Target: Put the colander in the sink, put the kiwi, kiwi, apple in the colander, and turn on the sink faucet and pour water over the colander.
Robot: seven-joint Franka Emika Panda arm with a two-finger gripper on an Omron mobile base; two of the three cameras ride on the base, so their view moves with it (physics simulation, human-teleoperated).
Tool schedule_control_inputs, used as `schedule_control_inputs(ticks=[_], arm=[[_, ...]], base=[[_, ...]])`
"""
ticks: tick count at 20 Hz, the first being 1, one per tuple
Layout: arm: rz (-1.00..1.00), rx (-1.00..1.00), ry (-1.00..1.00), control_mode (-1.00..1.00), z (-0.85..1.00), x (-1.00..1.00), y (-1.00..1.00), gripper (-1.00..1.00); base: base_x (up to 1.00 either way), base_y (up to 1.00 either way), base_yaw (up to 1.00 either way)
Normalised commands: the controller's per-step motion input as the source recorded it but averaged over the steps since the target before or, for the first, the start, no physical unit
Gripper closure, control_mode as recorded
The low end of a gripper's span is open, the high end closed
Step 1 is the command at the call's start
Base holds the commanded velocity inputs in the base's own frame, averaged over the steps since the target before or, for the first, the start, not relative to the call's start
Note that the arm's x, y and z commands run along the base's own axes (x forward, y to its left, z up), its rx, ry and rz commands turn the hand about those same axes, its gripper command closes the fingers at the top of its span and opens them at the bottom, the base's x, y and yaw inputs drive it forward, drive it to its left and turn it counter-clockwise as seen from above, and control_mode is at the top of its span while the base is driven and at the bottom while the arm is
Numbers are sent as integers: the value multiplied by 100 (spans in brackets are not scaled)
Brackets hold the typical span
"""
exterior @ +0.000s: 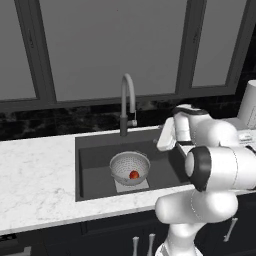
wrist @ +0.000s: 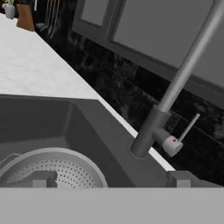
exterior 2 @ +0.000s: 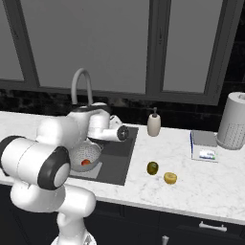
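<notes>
At the time of inspection the colander [exterior: 129, 167] sat in the sink [exterior: 95, 155], resting on the lighter plate at the bottom. The apple [exterior: 134, 175] lay inside it. Both kiwis remained on the table [exterior 2: 215, 184] to the right of the sink: the green kiwi [exterior 2: 152, 168] and the yellower kiwi [exterior 2: 170, 178], close together and well apart from the basin. No water ran from the faucet [exterior: 127, 102].

The gripper [wrist: 111, 179] hung over the sink with its fingers spread wide and nothing between them. It pointed toward the faucet base and its side lever [wrist: 189, 127], with the colander rim below.

Risks noted:
- Two of three fruits were outstanding. Had the lever been turned at this stage, the water would have run over an incomplete load.
- The arm's reach to the kiwis crossed near the soap dispenser [exterior 2: 153, 124]; a wide swing could have knocked it.
- The kiwis were small, oval and close together. An off-centre pinch could have rolled one away or nudged its neighbour toward the table edge.
- The faucet neck stood close to the hand; a careless lift could have struck it.
- A fruit dropped from height could have bounced off the apple and out of the colander.
</notes>
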Motion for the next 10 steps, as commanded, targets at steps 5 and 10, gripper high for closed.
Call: schedule_control_inputs(ticks=[5, 10], arm=[[19, -29, -2, -100, 16, -29, -74, -100], [32, -57, 0, -100, 0, -61, -21, -100]], base=[[0, 0, 0], [0, 0, 0]])
